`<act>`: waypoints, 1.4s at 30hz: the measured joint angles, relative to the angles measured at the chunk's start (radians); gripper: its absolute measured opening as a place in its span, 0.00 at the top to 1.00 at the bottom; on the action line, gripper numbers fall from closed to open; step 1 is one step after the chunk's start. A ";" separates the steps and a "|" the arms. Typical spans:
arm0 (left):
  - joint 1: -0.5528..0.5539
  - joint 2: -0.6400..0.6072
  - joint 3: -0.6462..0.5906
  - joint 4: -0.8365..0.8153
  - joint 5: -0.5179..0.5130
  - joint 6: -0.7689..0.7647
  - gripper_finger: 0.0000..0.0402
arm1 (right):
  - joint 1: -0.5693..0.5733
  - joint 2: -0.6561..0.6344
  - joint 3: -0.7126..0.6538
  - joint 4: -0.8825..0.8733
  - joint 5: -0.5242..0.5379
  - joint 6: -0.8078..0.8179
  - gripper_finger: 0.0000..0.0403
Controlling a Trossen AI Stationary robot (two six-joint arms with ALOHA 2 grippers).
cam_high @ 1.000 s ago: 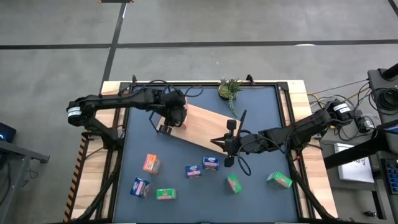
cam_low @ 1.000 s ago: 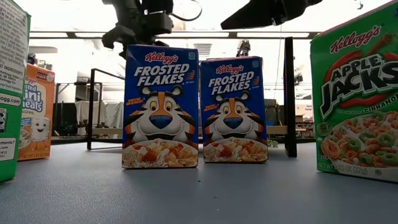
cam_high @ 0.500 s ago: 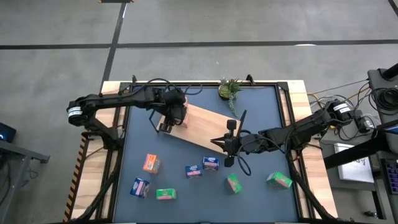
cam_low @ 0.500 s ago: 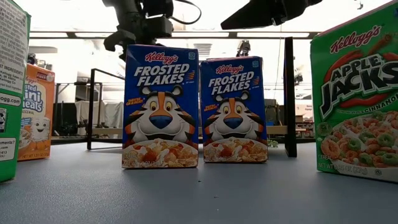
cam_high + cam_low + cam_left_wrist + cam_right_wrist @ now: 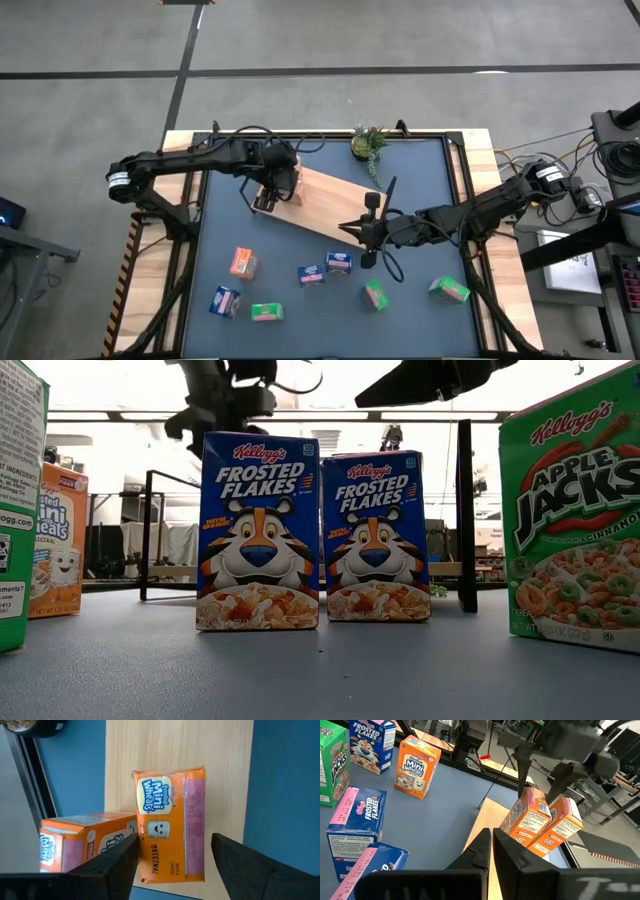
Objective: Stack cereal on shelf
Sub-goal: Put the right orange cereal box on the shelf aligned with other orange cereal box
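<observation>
Item: my left pincer (image 5: 172, 857), spread wide astride an orange cereal box (image 5: 170, 822) on the shelf (image 5: 220, 770), second orange box (image 5: 82, 842) alongside. Right pincer (image 5: 492, 845): shut, at shelf's opposite end.

Two orange Frosted Mini-Wheats boxes (image 5: 170, 822), each with a pink side panel and a white-and-blue logo, are showing against the pale light-wood shelf (image 5: 220, 780), which is lying over the dark blue tabletop (image 5: 285, 780). Near the shelf, a blue Frosted Flakes box (image 5: 259, 530) is showing an orange tiger, and a green Apple Jacks box (image 5: 570, 510) is carrying red lettering and coloured rings.
</observation>
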 joint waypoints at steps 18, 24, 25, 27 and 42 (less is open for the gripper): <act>-0.067 0.009 0.051 0.116 0.034 -0.090 0.86 | 0.000 0.000 0.000 -0.031 0.000 0.008 0.98; -0.065 0.010 -0.007 0.126 -0.042 -0.090 0.99 | 0.000 0.000 0.000 -0.030 0.000 0.008 0.98; -0.065 0.009 -0.013 0.131 -0.048 -0.090 0.98 | 0.000 0.000 0.000 -0.030 0.001 0.008 0.98; -0.065 0.009 -0.022 0.135 -0.076 -0.094 0.98 | 0.000 0.000 0.000 -0.030 0.001 0.009 0.98; -0.064 0.000 -0.028 0.060 -0.119 -0.059 1.00 | 0.000 0.000 0.000 -0.029 0.000 0.010 0.98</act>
